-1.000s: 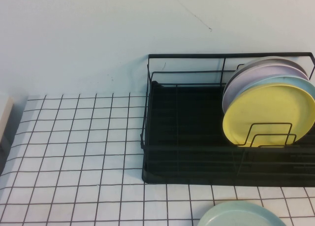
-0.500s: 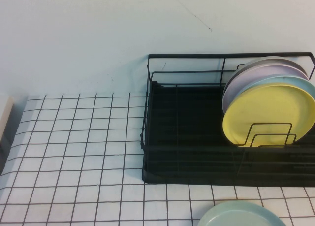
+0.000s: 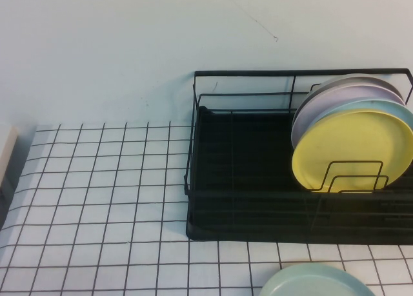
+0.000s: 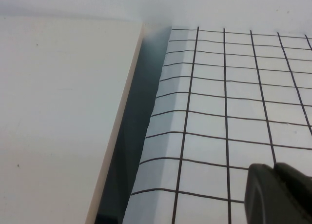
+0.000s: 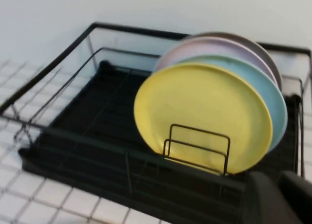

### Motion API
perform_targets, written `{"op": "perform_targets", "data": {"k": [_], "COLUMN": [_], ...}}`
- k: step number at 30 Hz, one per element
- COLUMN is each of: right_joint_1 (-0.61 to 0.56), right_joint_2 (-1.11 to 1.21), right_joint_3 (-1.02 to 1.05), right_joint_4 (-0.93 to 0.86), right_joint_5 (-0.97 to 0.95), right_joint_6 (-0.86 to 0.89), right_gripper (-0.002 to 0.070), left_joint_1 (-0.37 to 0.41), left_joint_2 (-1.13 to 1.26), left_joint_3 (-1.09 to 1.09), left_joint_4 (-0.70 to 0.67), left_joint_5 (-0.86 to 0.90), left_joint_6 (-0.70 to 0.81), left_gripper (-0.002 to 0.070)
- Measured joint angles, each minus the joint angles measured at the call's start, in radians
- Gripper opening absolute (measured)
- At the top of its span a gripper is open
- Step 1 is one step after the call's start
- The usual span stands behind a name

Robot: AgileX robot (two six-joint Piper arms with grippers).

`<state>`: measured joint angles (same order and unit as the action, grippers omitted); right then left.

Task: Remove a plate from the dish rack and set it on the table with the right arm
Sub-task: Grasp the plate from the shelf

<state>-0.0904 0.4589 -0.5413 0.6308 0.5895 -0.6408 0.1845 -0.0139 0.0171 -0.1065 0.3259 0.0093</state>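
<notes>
Nothing moved in last second. Yellow plate (image 5: 202, 117) still upright in dish rack (image 3: 245, 218), frontmost. My right gripper (image 5: 280, 197) hovering near rack front, left gripper (image 4: 280, 193) parked over table (image 3: 97, 199); can't tell finger state on either. Grab not started.

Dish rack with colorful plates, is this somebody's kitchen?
Probably a pretend kitchen counter for robot practice: a black dish rack holding a yellow plate, a gridded table, and the left gripper and right gripper at the views' edges.
</notes>
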Motion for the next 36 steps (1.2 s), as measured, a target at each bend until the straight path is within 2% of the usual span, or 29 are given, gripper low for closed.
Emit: {"op": "perform_targets", "data": {"k": [2, 6, 8, 10, 15, 18, 30, 36], "right_joint_1": [0.009, 0.02, 0.02, 0.02, 0.02, 0.02, 0.021, 0.021], "right_joint_2": [0.141, 0.389, 0.495, 0.611, 0.852, 0.958, 1.168, 1.228], "right_joint_3": [-0.12, -0.313, -0.386, -0.441, -0.559, -0.621, -0.707, -0.708], "right_joint_4": [0.0, 0.0, 0.0, 0.0, -0.002, -0.004, -0.005, 0.012], "right_joint_5": [0.079, 0.178, 0.188, 0.189, 0.204, 0.216, 0.208, 0.127], "right_joint_6": [-0.143, -0.439, -0.57, -0.685, -0.882, -0.94, -1.044, -1.097], "right_gripper": [0.0124, 0.0347, 0.0413, 0.0445, 0.0461, 0.046, 0.046, 0.046], "left_joint_1": [0.0, 0.0, 0.0, 0.0, 0.0, 0.0, 0.0, 0.0], "left_joint_2": [0.0, 0.0, 0.0, 0.0, 0.0, 0.0, 0.0, 0.0], "left_joint_3": [0.0, 0.0, 0.0, 0.0, 0.0, 0.0, 0.0, 0.0], "left_joint_4": [0.0, 0.0, 0.0, 0.0, 0.0, 0.0, 0.0, 0.0], "left_joint_5": [0.0, 0.0, 0.0, 0.0, 0.0, 0.0, 0.0, 0.0], "left_joint_6": [0.0, 0.0, 0.0, 0.0, 0.0, 0.0, 0.0, 0.0], "left_gripper": [-0.0003, -0.0003, -0.0003, -0.0003, -0.0003, -0.0003, -0.0003, -0.0003]}}
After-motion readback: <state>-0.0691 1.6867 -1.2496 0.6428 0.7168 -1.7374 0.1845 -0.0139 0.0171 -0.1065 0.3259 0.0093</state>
